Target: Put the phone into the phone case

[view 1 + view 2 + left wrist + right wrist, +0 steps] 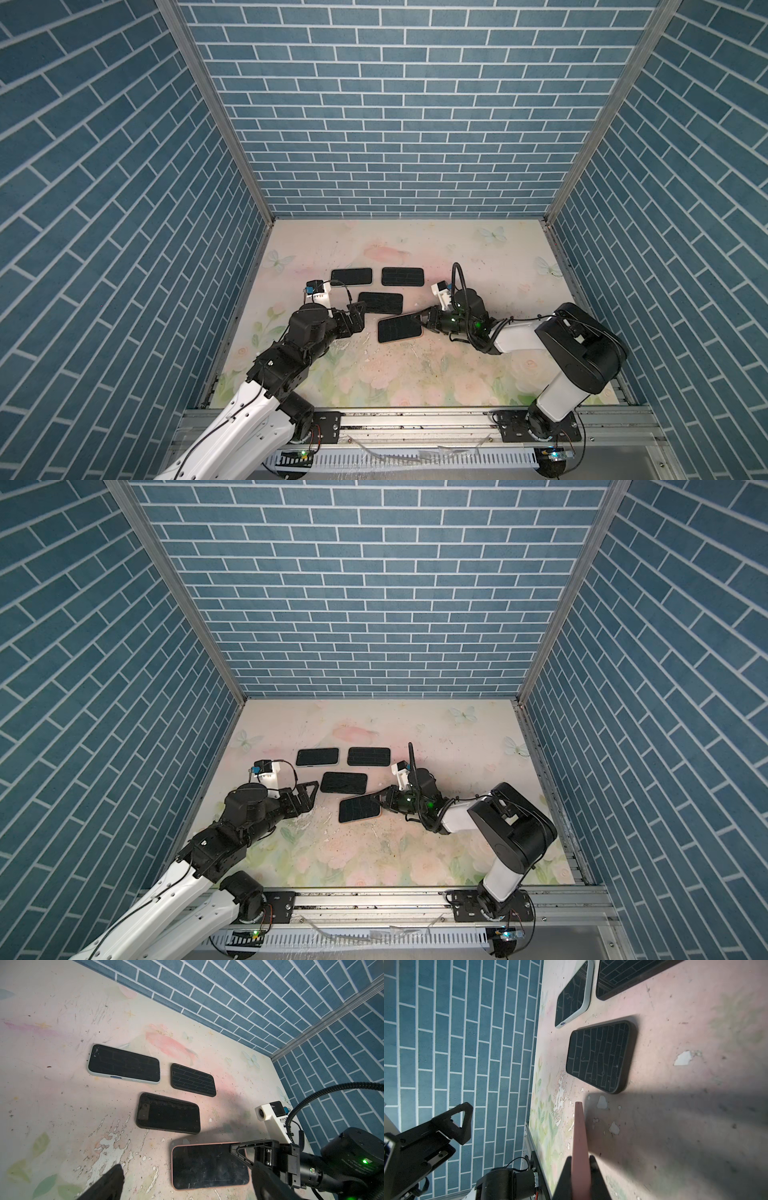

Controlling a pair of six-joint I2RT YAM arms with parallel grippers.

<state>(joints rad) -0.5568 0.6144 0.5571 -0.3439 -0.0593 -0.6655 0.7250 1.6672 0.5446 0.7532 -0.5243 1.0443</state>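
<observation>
A phone with a dark screen sits inside a pink phone case (pixel 400 328) (pixel 360 809) (pixel 209 1165), near the middle of the floral table. My right gripper (pixel 420 319) (pixel 377 798) (pixel 580 1160) is shut on the case's right short end. In the right wrist view the pink edge (pixel 579 1130) runs straight out between the two fingers. My left gripper (pixel 356 318) (pixel 309 796) (pixel 189 1180) stands open just left of the cased phone, touching nothing, with nothing between its fingers.
Three other dark-screened phones lie flat behind: one in a pale grey case (pixel 351 276), a black one (pixel 402 276) to its right, and a black-cased one (pixel 380 302) close to my left gripper. Blue brick walls enclose three sides. A metal rail (pixel 415 419) runs along the front.
</observation>
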